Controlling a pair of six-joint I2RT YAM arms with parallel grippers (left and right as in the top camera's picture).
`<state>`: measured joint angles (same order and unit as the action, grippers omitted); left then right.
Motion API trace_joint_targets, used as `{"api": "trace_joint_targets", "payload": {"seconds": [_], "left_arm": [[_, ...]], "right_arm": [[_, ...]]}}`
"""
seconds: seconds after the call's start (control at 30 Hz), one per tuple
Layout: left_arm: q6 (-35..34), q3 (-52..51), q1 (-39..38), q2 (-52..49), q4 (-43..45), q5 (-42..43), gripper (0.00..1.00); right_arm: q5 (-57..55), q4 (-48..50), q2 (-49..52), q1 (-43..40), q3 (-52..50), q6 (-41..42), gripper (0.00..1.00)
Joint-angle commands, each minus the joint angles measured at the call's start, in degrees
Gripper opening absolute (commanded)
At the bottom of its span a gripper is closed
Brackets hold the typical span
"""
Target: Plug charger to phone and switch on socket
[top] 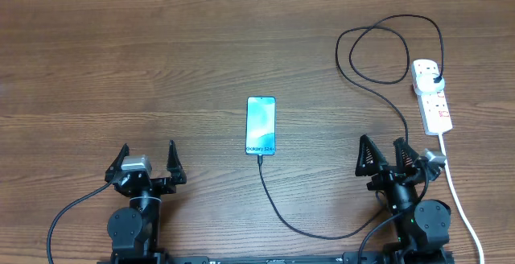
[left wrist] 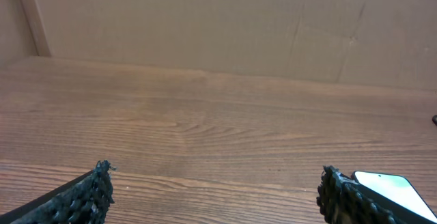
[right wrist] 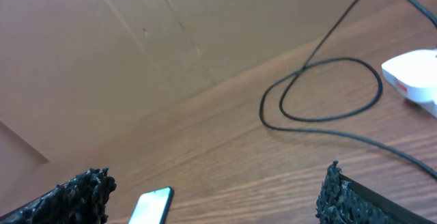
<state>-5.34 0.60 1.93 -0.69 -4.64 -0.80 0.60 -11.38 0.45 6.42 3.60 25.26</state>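
— Wood-grain brown counter (top: 121, 55), plain cardboard-coloured wall (left wrist: 205, 26) behind it in the wrist views. Where's the phone?

— Slim rectangular smartphone with a lit light-blue screen (top: 261, 125), flat at mid-counter, text near its bottom edge, which faces the arms. It also shows at the lower right of the left wrist view and the bottom of the right wrist view.

— Charger?

— Long thin black charger cable (top: 262, 175). One end meets the smartphone's bottom edge. From there it curves toward the right arm, runs up the right side, loops once, and ends in a black plug sitting in the white elongated power strip (top: 431, 95).

— Strip position?

— Far right of the counter, lengthwise front to back, with red markings on it. Can't tell the switch position. Its thick white cord (top: 459, 200) trails off the near edge, just right of the right arm.

— Grippers?

— Left gripper (top: 147, 155): jaws spread wide, nothing between them, raised well above bare wood at front left, well apart from the smartphone. Right gripper (top: 381, 142): jaws spread too, holding nothing, at front right. The cable passes right by it; contact can't be told.

— Anything gripped?

— No, both hold nothing.
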Motion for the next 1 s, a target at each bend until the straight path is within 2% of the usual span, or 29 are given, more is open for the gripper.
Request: {"api": "trace_joint_targets", "payload": {"seconds": [0.0,0.97], "left_arm": [[1.55,-0.31,0.28,0.37,0.2,0.61,1.0],[1.55,-0.31,0.28,0.37,0.2,0.61,1.0]], "right_arm": [[-0.55,0.57,0.26,0.22,-0.44,-0.04,1.0],[-3.52,0.61,0.31,0.22,-0.44,-0.09,1.0]]}}
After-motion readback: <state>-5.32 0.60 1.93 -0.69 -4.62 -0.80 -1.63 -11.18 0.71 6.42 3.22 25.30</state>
